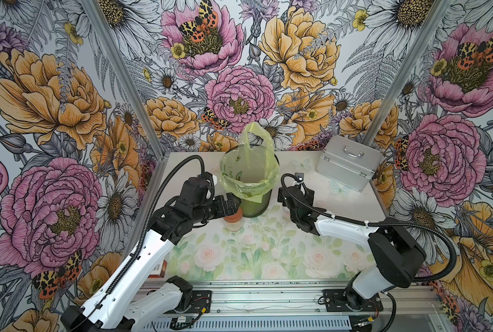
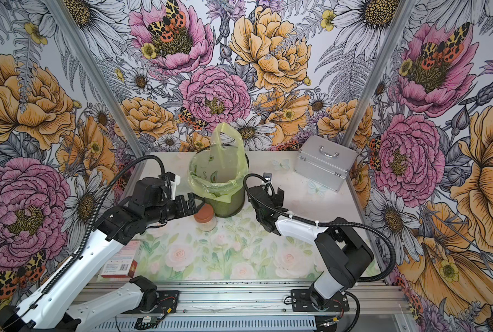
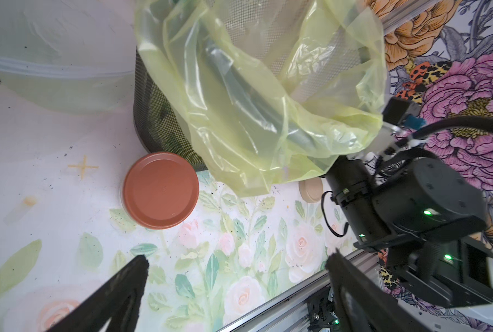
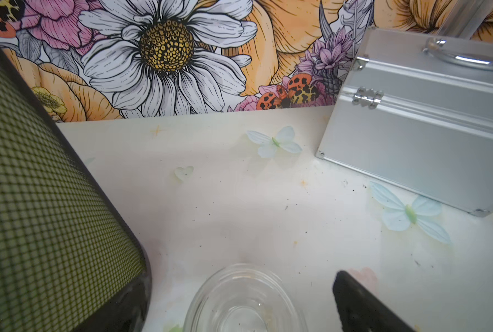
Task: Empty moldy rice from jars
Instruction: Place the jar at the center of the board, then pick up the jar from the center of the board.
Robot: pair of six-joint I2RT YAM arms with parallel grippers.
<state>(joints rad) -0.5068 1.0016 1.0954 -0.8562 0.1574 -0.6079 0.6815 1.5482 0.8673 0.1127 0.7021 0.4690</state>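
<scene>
A clear glass jar with a copper-orange lid [image 1: 233,215] [image 2: 205,213] [image 3: 161,190] stands upright beside the bin, a pale layer of rice [image 2: 206,225] showing through its glass. My left gripper [image 1: 231,204] [image 3: 238,257] hovers just above and left of it, open and empty. My right gripper [image 1: 295,194] [image 4: 246,276] is right of the bin, open around a second jar [image 4: 243,299] without touching it. That jar is lidless and looks empty; the gripper hides it in both top views. A beige lid [image 3: 311,191] lies on the mat by the bin.
The dark mesh bin with a yellow-green bag [image 1: 249,184] [image 2: 218,178] stands between the grippers. A silver case [image 1: 347,162] sits back right, and a red-and-white box [image 2: 121,263] lies front left under the left arm. The bin is behind the lidded jar.
</scene>
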